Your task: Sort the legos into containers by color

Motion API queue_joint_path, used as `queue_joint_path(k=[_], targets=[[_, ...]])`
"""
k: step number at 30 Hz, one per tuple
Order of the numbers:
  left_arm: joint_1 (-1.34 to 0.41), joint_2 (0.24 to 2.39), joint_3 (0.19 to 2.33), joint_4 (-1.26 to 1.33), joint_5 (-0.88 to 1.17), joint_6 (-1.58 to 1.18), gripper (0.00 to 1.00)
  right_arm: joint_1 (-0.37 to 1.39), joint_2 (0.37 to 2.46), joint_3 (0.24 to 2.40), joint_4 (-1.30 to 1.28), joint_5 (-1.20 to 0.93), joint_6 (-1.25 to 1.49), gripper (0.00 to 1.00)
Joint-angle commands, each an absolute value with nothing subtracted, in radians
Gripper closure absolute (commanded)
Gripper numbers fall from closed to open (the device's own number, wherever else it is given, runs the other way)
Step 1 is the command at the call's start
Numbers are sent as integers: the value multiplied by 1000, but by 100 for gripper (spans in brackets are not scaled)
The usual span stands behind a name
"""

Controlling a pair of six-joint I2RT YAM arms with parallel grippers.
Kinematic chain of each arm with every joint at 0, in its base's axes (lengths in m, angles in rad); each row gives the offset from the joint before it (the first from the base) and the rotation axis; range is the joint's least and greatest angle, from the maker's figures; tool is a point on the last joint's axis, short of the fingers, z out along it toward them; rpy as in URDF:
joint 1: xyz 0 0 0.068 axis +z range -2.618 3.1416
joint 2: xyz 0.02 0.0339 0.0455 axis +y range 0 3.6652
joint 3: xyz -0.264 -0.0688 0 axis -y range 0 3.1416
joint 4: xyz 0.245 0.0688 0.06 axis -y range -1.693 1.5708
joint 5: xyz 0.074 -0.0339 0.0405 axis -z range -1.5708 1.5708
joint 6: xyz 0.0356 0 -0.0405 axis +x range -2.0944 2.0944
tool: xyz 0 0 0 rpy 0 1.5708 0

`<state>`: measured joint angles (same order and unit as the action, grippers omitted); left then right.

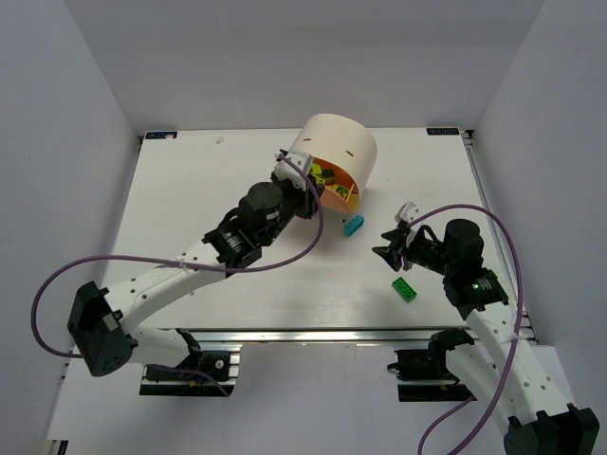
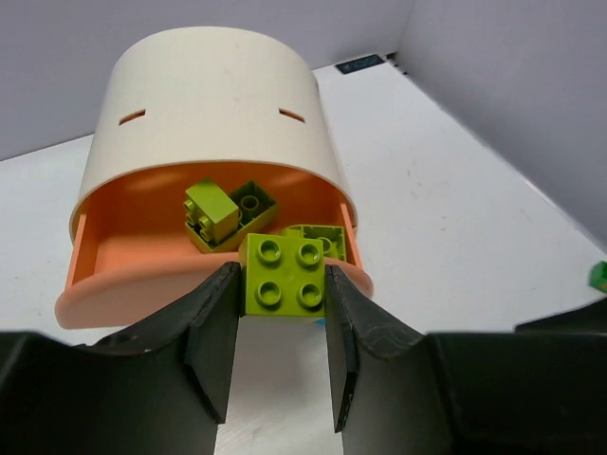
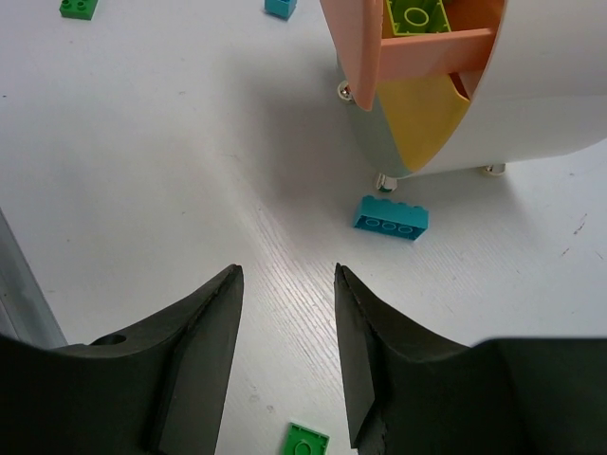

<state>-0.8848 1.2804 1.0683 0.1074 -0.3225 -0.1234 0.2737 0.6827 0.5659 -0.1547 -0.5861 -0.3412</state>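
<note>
The cream cylindrical plastic drum (image 2: 209,104) has its peach drawer (image 2: 123,256) open. At the drawer's front lip, the left gripper (image 2: 281,308) clamps a lime yellow-green studded brick (image 2: 283,275). This looks like the drop step, calling for a short advance over the drawer, then release. The right gripper (image 3: 286,284) gapes empty, short of the teal blue brick (image 3: 390,217) at the drum's foot.

This is a robotics lab test cell rather than a home or a shop. A white table (image 1: 190,190) is boxed in by bare pale walls (image 1: 66,142) along its left, far and right edges. An aluminium extrusion rail (image 1: 322,335) runs along the near edge and carries the bolted bases of two white arms (image 1: 180,275), with purple cables (image 1: 518,294) looping loose. Small printed tags (image 1: 159,135) sit at both far corners. The only props are a cream drum (image 1: 341,142) and a few plastic bricks (image 1: 406,289).
</note>
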Motion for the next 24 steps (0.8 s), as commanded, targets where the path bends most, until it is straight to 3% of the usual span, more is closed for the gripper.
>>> queue_joint_path(k=[1, 15, 18, 19, 20, 24], targets=[[-865, 1330, 1160, 55, -367, -80, 100, 265, 680, 568, -121, -584, -348, 51], [-784, 1526, 1310, 25, -324, -112, 98, 262, 667, 568, -123, -592, -353, 51], [-775, 1522, 1293, 29, -316, -126, 70, 261, 667, 569, -127, -594, -356, 51], [-775, 1517, 1289, 34, -318, -127, 53, 265, 669, 569, -126, -594, -354, 51], [-775, 1514, 1286, 34, -321, -130, 46, 265, 666, 569, -126, -595, -354, 51], [-775, 1499, 1290, 32, -322, -133, 38, 267, 672, 568, -127, -597, -357, 50]])
